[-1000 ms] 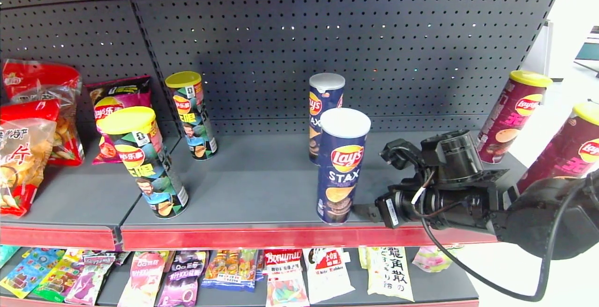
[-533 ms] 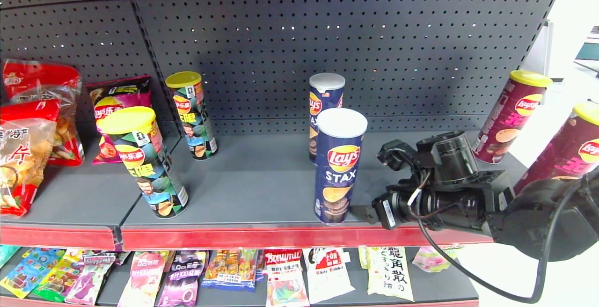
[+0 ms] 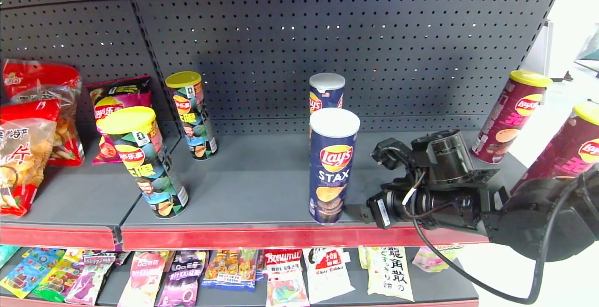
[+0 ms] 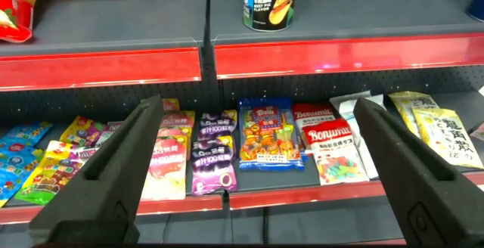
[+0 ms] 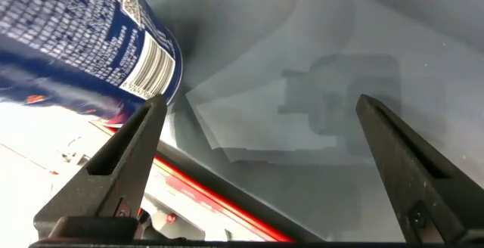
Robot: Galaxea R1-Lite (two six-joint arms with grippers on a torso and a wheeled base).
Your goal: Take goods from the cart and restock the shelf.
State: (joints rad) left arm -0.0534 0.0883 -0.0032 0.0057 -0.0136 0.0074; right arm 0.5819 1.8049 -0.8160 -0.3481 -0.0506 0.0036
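- The blue can (image 3: 333, 166) stands on the grey shelf (image 3: 243, 190), right at its red front edge and about midway along it.
- The right gripper (image 5: 261, 100) sits low over the shelf beside the foot of the blue can, on the side toward the shelf's right end. Its claw is spread wide and holds nothing.
- The can's base lies just beside one finger (image 5: 144, 127), outside the gap; whether the two touch cannot be told.
- A second blue can (image 3: 326, 91) stands directly behind the first, near the pegboard back wall (image 3: 374, 54).
- Two yellow-lidded patterned cans stand toward the shelf's left: one (image 3: 140, 157) near the front edge, the other (image 3: 191, 115) toward the back.
- Two maroon cans (image 3: 512, 115) are at the shelf's right end.
- Snack bags (image 3: 28, 134) fill the shelf's left end.
- The left gripper (image 4: 257, 103) hangs before the lower shelf (image 4: 302, 195), its claw wide and holding nothing, facing rows of flat sweet packets (image 4: 265, 134).
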